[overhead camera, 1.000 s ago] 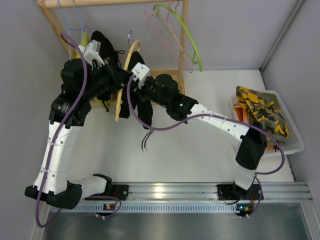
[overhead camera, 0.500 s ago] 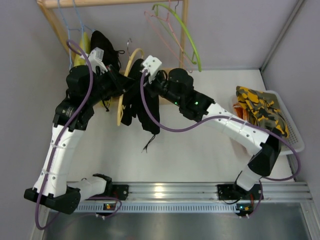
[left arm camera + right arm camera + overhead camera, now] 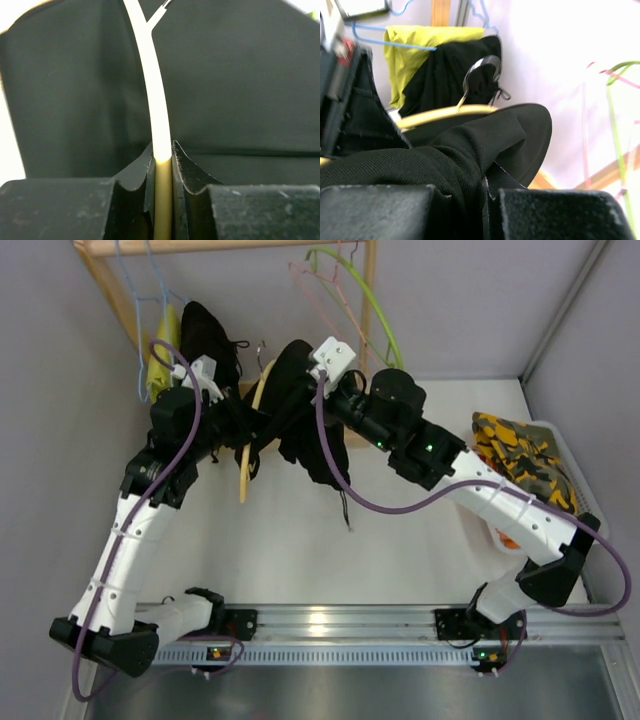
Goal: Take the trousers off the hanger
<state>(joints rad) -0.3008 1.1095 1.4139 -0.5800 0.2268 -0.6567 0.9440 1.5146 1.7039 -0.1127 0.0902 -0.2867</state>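
Observation:
The cream hanger (image 3: 245,468) is held off the rack, its metal hook (image 3: 265,348) pointing up. My left gripper (image 3: 240,432) is shut on its bar; in the left wrist view the fingers (image 3: 161,150) pinch the hanger (image 3: 156,100) with black cloth (image 3: 240,90) behind. The black trousers (image 3: 312,445) bunch to the right of the hanger, with drawstrings (image 3: 346,508) dangling. My right gripper (image 3: 300,402) is shut on them. The right wrist view shows the gripper (image 3: 485,186) clamping a fold of the trousers (image 3: 470,145), with the hanger (image 3: 445,114) just beyond.
A wooden rack (image 3: 230,246) at the back carries blue wire hangers (image 3: 150,280), a yellow garment (image 3: 163,340), a second black garment (image 3: 205,328), pink wire hangers (image 3: 325,310) and a green hanger (image 3: 378,320). A white basket (image 3: 592,530) at the right holds camouflage cloth (image 3: 525,465).
The right arm has swung right. The right gripper has drawn the trousers rightward and upward along the hanger, and the left gripper has lowered the hanger a little.

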